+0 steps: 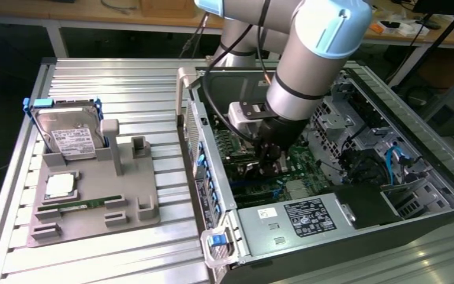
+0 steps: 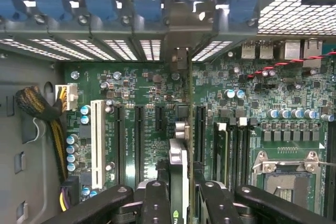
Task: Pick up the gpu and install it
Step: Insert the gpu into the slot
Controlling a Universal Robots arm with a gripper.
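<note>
The graphics card is gripped on edge between the closed-in fingers of the pincer, inside the computer case. It is held over the green motherboard at the bottom of the case, among long black slots, with its metal end toward the case's vented wall. Outside the case, on the exterior view's left, a hard drive is stood in a grey holder on the table.

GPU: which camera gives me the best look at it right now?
Wrist view. The gpu appears edge-on, clamped in the end effector over the motherboard slots. In the exterior view the arm and end effector inside the computer case hide most of it.
</note>
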